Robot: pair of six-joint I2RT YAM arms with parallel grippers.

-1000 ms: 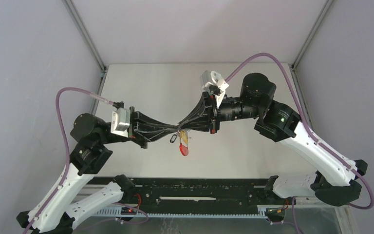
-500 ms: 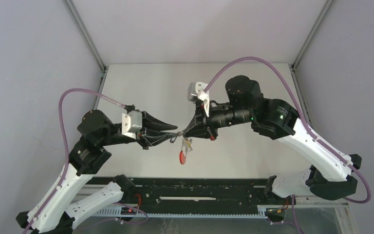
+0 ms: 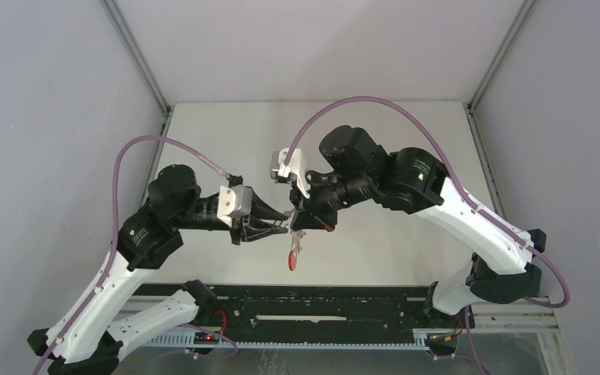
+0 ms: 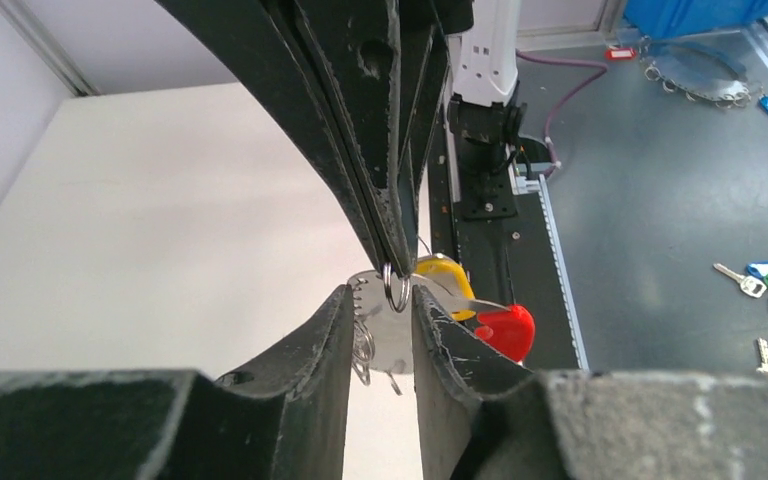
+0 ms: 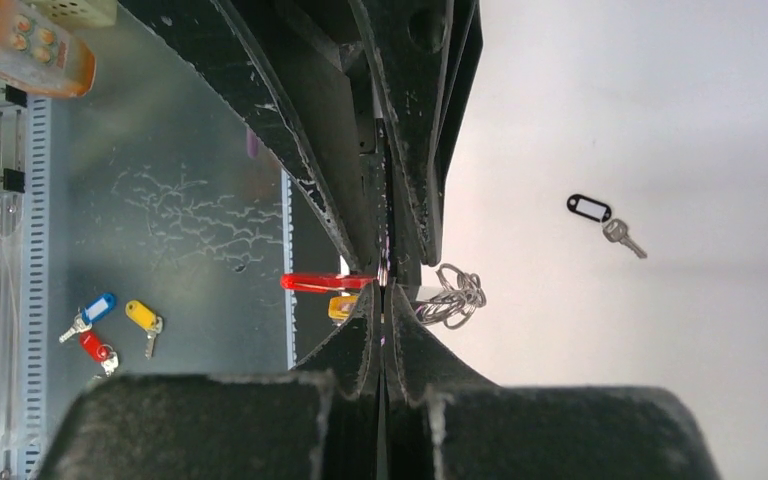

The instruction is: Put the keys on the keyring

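Keyring (image 3: 291, 258) is up in the air here: a bunch of small silver wire rings with a red plastic key tag, dangling just below the right gripper (image 5: 382, 296), whose jaws are pressed together on one thin wire ring at their very tips. The left gripper (image 4: 380, 300) points at it head-on with its jaws apart. That pinched ring plus some of the bunch sit in the gap between them; can't tell if either left finger actually touches anything. A small silver metal key with a yellow-orange plastic tag (image 4: 442, 270) hangs in the same cluster, right beside the red tag, just past the left jaws. The other small silver metal key with a black plastic tag (image 5: 616, 231) lies flat on the off-white tabletop (image 5: 660, 120), well apart from both sets of jaws.
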